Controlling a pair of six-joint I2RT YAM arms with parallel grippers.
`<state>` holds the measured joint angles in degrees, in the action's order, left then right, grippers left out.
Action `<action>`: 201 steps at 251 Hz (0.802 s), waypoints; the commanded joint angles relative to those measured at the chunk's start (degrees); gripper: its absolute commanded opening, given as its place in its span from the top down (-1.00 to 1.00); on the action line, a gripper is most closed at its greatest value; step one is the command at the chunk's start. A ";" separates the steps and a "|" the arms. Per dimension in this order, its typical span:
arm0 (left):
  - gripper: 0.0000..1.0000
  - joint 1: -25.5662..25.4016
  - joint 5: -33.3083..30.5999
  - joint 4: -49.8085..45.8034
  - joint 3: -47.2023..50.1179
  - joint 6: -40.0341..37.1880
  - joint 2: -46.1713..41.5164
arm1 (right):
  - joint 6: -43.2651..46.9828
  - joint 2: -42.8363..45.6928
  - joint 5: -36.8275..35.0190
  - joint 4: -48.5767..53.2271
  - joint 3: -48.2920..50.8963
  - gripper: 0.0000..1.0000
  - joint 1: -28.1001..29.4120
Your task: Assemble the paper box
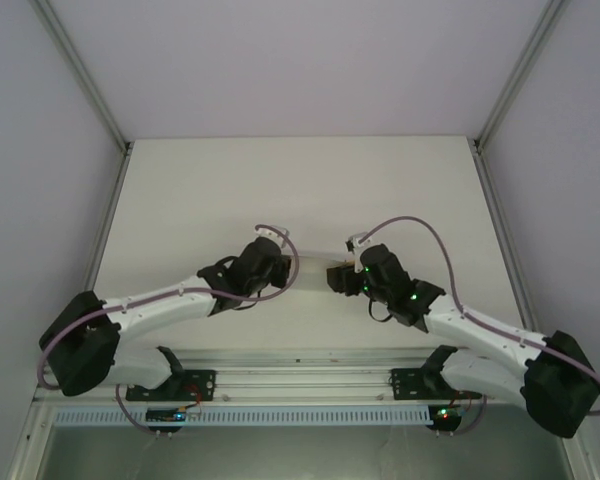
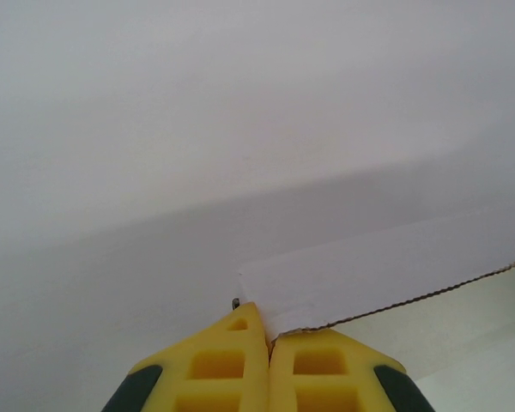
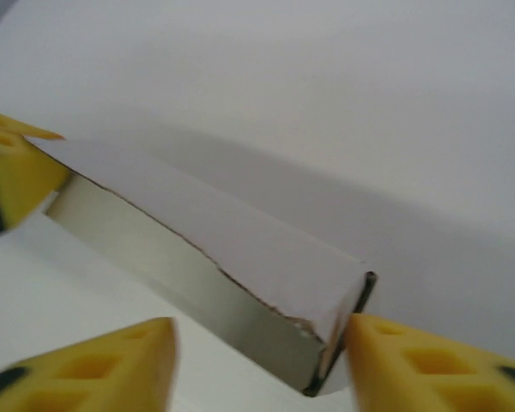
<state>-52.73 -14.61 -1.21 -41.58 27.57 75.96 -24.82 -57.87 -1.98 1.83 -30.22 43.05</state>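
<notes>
- Yellow left fingers sit right up at the lens in the left wrist view. They're pressed flat together and pinching one corner of the paper box.
- From that corner, a raw brownish cut edge of the cardboard runs off to the right.
- In the right wrist view, the right fingers are spread wide with the near end of the box between them. One tip just touches the end corner, and the other stands off with a clear gap, so there's no real grip on that side.
- From there the box looks like a long, low white piece with a folded long edge. Its far end reaches the left arm's yellow tip at the left border of the frame.
- I can't tell if the box rests on the surface or hangs just above it.
- From above, both arms meet over the near middle of the surface with the box between them. It's white on white, so its outline is hard to pick out.
- Lots of open surface stretches beyond the arms toward the back wall, and out to both sides too.
- Metal frame posts run along the side edges, with pale walls behind them.
- The arm bases sit on a rail along the near edge.
</notes>
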 commanded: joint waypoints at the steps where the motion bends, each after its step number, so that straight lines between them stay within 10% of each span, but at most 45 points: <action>1: 0.98 -1.30 5.87 -13.64 2.44 1.14 3.09 | -1.67 3.85 4.93 2.63 -2.40 -0.47 -1.75; 39: 0.97 -2.15 4.13 -15.70 0.17 0.00 3.61 | -6.58 4.68 0.78 6.87 -4.55 -0.64 -4.56; 118: 0.82 -2.46 4.32 -15.70 -0.53 -1.97 2.83 | -11.99 -2.78 6.17 10.35 -3.02 -0.21 -10.41; 201: 0.03 -2.97 9.06 -16.37 -1.70 -4.36 -3.75 | -18.66 -1.98 5.32 6.87 4.59 -0.10 -9.96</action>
<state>-54.50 -12.56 -11.18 -44.18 24.38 74.72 -40.56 -59.72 3.77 4.21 -29.69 32.86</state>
